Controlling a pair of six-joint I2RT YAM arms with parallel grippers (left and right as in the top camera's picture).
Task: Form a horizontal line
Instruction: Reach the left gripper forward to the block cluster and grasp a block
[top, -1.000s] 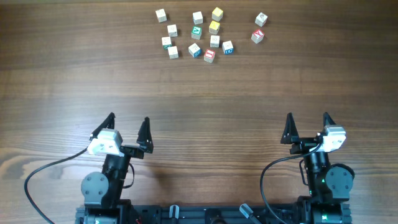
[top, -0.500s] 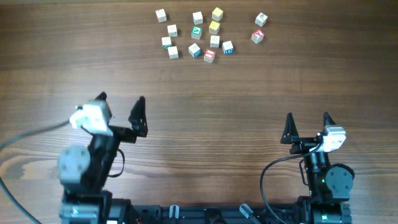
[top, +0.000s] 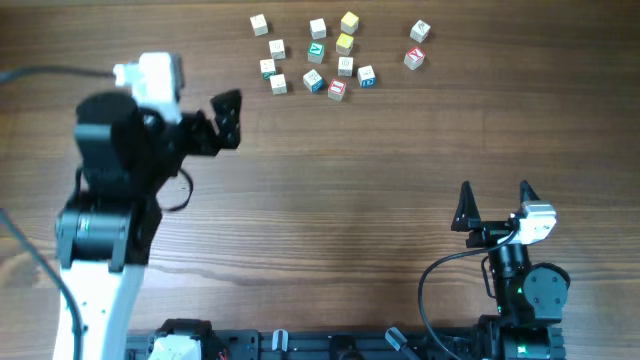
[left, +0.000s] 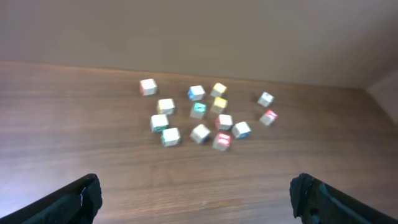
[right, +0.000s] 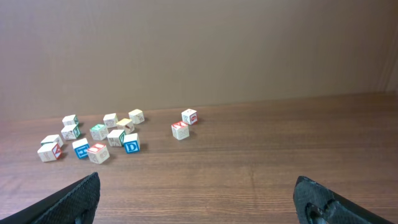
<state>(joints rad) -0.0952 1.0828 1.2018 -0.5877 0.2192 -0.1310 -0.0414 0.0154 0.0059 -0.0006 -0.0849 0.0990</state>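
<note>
Both arms' jaws spread wide and empty; cubes scattered at the far edge, not yet in a line.

On the brown wood-grain counter (top: 350, 190), the black right arm (top: 525, 285) sits at the lower right of the overhead frame, its jaws wide apart and holding nothing. The black left arm (top: 110, 170) stretches up the left side, its jaws likewise parted and empty, pointing toward the top centre. There the small pale wooden cubes with coloured printed marks (top: 316, 52) lie in a loose cluster, with two more cubes (top: 414, 59) apart at its right.
</note>
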